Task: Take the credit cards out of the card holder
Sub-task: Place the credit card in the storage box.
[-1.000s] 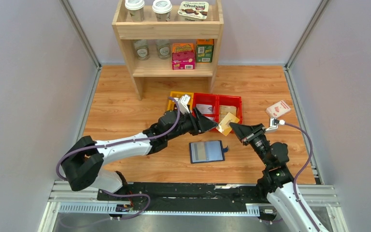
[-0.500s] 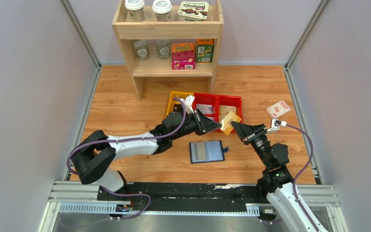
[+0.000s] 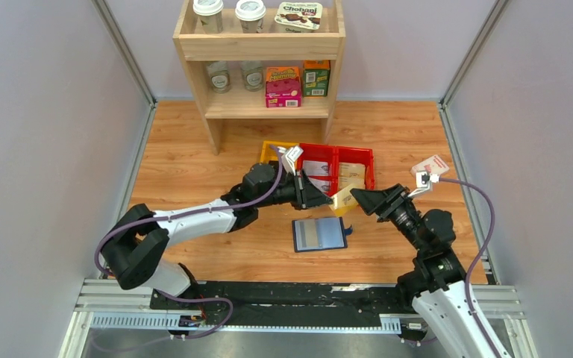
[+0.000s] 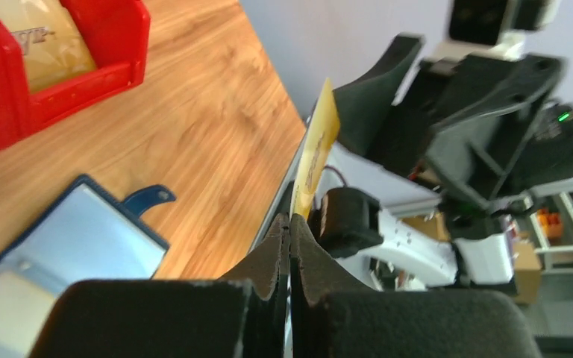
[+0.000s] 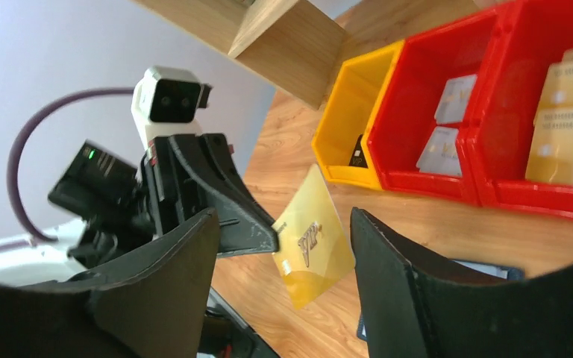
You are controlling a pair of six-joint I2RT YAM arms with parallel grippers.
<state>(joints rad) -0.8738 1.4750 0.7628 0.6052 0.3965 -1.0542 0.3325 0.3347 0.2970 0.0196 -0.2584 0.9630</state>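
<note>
Left wrist view shows the left gripper (image 4: 291,224) clamped tight on the lower edge of a gold credit card (image 4: 315,153), which stands up from its fingertips in the air. A second ago this card sat in the right gripper (image 5: 283,224) while the left one came in with its jaws apart. Half a second ago both had it. Now the right wrist view shows the right jaws parted on either side of the card and no longer pressing it, so the handover from right to left looks complete.

From the top external camera the card (image 3: 343,200) hangs just in front of the red bins (image 3: 362,153), between the two fingertips, and the card holder (image 3: 319,233) lies open and flat on the table (image 3: 194,156), just near of the card, where it lay a second ago.

For the task, this card is out of the holder and in the left arm's care. The right arm is still by the card, not going back to the holder. A tan patch shows in its left sleeve; whether that is another card cannot be told.
</note>
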